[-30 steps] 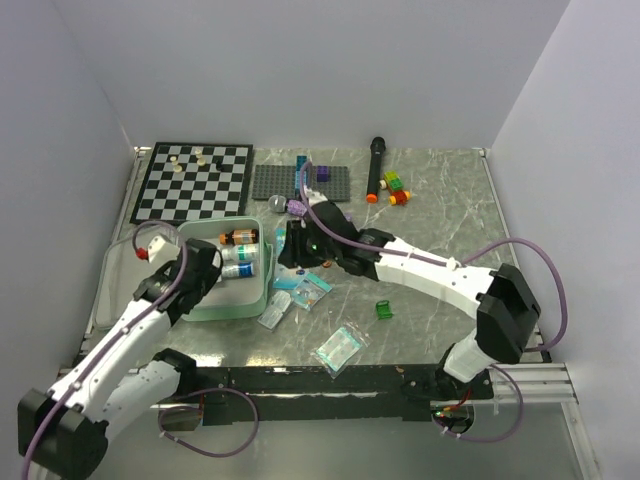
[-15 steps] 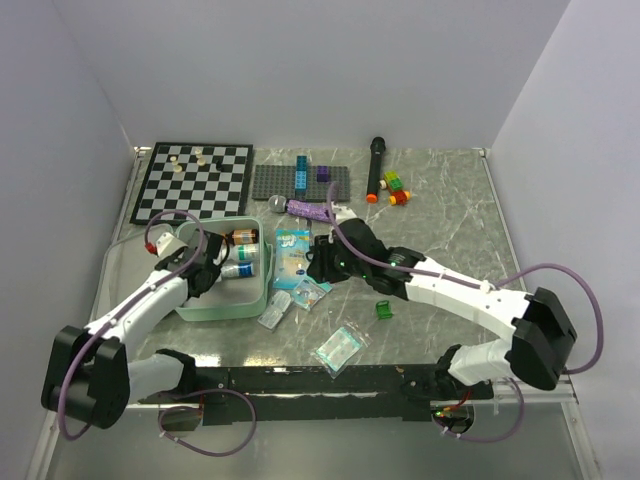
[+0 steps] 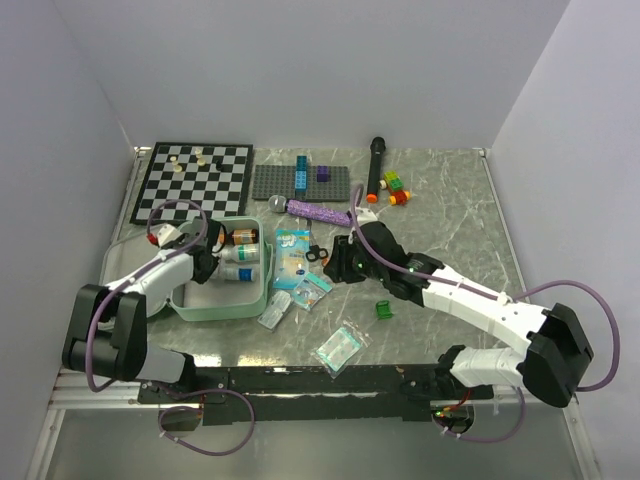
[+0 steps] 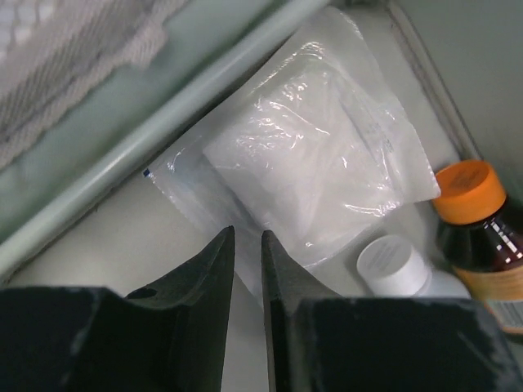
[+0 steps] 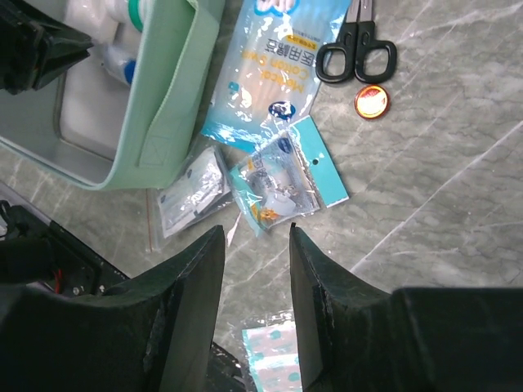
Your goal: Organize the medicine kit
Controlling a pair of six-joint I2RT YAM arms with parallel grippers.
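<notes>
Shift | left gripper (image 4: 248, 238) narrowed to an empty slit above pouch (image 4: 310, 163) in medicine kit (image 3: 225, 312) | right gripper (image 5: 256, 234) open, withdrawn to kit's 3 o'clock | packets (image 5: 282, 184) still outside

We note chessboard (image 3: 192, 182) at far left of worktop (image 3: 450, 220), few pale pieces (image 3: 200, 157) on its far squares. Just right of it lies grey studded plate (image 3: 275, 182), with blue brick (image 3: 301, 170) and purple brick (image 3: 323, 173) on top. Purple mic (image 3: 315, 211) lies along plate's near edge, grey head leftward. Black mic (image 3: 375, 168) lies right of plate, orange end toward us. Small coloured bricks (image 3: 397, 189) sit just beside it. We see green cube (image 3: 384, 309) alone, well apart from these.
</notes>
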